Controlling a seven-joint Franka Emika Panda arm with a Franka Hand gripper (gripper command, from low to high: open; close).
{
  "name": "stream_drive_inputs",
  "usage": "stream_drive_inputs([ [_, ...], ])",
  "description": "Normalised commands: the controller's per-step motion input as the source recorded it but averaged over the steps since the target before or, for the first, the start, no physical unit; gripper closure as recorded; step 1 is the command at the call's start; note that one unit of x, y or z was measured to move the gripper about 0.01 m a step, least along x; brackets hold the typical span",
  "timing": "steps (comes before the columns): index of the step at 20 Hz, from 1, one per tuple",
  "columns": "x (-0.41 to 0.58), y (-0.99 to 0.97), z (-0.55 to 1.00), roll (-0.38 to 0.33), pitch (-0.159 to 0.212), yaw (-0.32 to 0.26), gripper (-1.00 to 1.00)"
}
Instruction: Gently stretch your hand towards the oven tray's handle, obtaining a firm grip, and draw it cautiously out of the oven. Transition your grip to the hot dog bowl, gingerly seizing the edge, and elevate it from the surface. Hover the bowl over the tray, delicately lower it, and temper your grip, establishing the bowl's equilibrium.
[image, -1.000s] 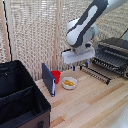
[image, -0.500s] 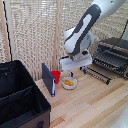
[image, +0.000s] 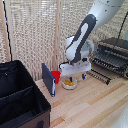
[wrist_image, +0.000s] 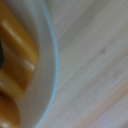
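Bright, even light; both views soft, the wrist view heavily blurred.

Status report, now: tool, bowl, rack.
Tool down at the bowl, jaws open. Bowl on the table, food inside. Rack pulled out of the oven. Red cup close beside bowl.

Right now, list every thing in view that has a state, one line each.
oven: open at the front.
oven tray: drawn partly out, flat, nothing on it.
hot dog bowl: upright on the wooden table, food inside, not lifted.
gripper: down over the bowl; its jaws are open.
red cup: upright on the table.
black bin: open at the top.
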Motion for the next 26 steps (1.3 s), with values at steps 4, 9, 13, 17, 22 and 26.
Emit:
stream_drive_inputs([
  [4, 0.100, -0.01, -0.03, 0.009, -0.035, 0.018, -1.00],
  [9, -0.003, -0.01, -0.11, 0.029, -0.004, -0.006, 1.00],
  [13, -0.029, -0.09, -0.03, 0.048, 0.000, 0.048, 1.00],
  [17, -0.041, 0.00, -0.01, 0.000, -0.004, 0.017, 1.00],
  [22, 0.000, 0.01, -0.01, -0.007, 0.000, 0.085, 1.00],
  [26, 0.000, 0.00, -0.05, 0.000, -0.055, 0.022, 1.00],
])
